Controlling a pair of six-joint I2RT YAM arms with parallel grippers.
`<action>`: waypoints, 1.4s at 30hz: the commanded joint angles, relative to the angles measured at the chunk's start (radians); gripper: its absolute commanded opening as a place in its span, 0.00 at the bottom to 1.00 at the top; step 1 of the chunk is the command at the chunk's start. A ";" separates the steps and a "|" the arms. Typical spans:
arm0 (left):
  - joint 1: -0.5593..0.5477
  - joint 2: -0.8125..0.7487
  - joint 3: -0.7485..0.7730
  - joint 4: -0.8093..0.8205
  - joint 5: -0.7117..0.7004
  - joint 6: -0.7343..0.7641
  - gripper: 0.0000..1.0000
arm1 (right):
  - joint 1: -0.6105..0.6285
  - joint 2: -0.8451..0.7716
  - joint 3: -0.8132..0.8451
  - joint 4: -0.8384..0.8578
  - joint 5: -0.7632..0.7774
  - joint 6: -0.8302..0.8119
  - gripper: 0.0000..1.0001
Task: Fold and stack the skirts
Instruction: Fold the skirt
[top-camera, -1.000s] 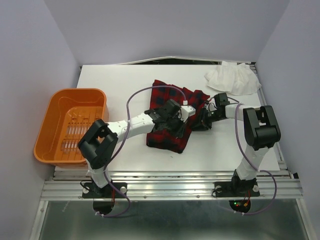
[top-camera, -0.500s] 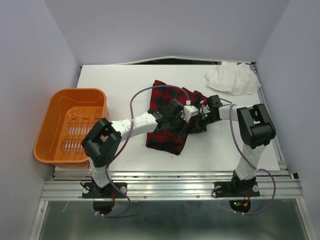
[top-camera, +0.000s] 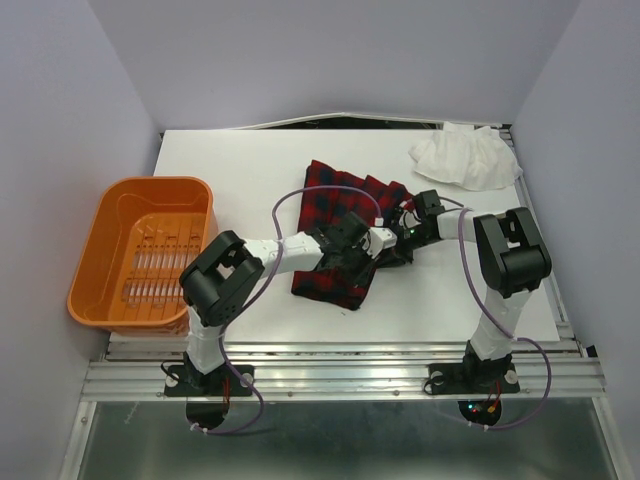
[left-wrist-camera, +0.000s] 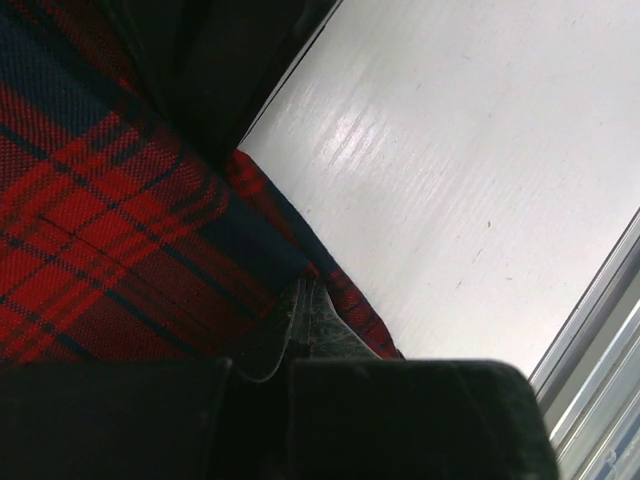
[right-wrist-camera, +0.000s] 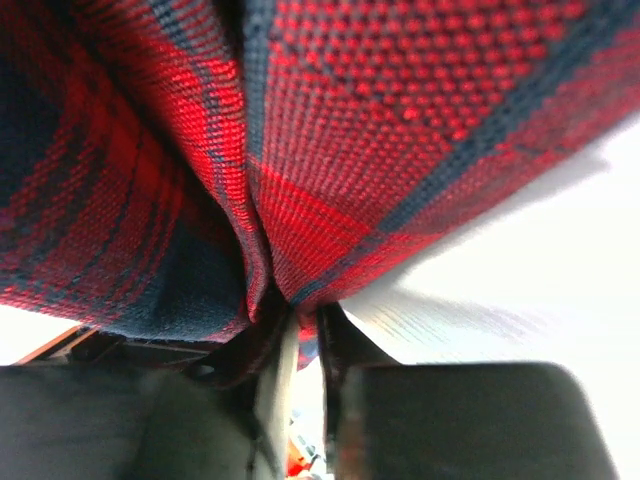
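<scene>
The plaid skirt (top-camera: 335, 195) has bunched slightly leftward at mid-table, a fold of it pinched in the right gripper (right-wrist-camera: 300, 320). The left gripper (left-wrist-camera: 303, 305) is clamped on its near edge. The white skirt (top-camera: 465, 155) lies crumpled at the far-right corner.

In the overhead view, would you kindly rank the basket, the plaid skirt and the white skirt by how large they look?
1. basket
2. plaid skirt, though the arms cover part of it
3. white skirt
</scene>
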 joint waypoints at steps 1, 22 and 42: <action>-0.008 0.031 -0.030 -0.005 0.024 0.041 0.00 | 0.014 -0.002 0.046 -0.025 0.038 -0.045 0.25; -0.005 0.057 -0.077 0.015 0.007 0.062 0.00 | -0.224 0.056 0.536 -0.288 0.055 -0.211 0.78; -0.005 0.070 -0.074 0.016 0.011 0.057 0.00 | -0.224 0.245 0.635 -0.135 0.065 0.010 0.76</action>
